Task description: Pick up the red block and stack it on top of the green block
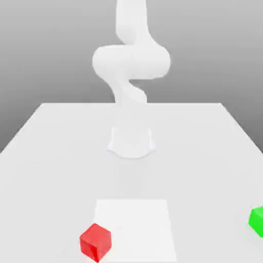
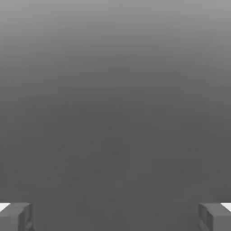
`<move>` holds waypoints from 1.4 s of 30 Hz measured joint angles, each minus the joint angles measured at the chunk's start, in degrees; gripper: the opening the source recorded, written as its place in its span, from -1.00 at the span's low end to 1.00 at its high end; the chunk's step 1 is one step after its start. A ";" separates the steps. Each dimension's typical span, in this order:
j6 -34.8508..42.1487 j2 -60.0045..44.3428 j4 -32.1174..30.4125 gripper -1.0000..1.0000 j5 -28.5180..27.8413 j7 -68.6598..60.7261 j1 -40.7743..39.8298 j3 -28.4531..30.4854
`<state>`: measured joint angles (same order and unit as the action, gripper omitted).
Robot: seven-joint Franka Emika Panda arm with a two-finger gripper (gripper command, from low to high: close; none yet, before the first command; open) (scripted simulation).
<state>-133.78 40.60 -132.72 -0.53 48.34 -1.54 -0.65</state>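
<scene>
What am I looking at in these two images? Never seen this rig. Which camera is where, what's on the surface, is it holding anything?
It's a simulator render of a single robot arm with a two-finger tool at its end.

The exterior view comes from a camera off the arm, looking at the whole scene. The hand view comes from a camera on the hand; the two dark shapes at its edges are the fingers, spread wide with nothing between them, so nothing is held.

On the pale table lies a white square patch. A red block sits at that patch's edge, towards the exterior view's left. A green block is at the exterior view's far right, partly cut off by the frame. The blocks are well apart, not stacked.
</scene>
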 joint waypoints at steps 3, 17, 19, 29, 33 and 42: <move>-2.51 -6.55 -1.18 0.00 -0.65 3.15 -1.89 -0.76; -13.63 -35.69 -6.42 0.00 -2.98 16.69 -7.47 -0.95; -15.22 -39.82 -7.16 0.00 -2.74 18.21 -8.15 -0.68; -27.02 -60.44 -8.18 0.00 -0.41 21.69 -9.24 -0.26; -28.38 -62.03 -7.95 -1.00 -0.51 21.78 -9.20 -0.21; -21.10 -53.55 -9.18 -1.00 -0.31 21.88 -9.30 -1.03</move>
<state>-154.88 -12.95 -141.90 -0.84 70.22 -10.84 -1.68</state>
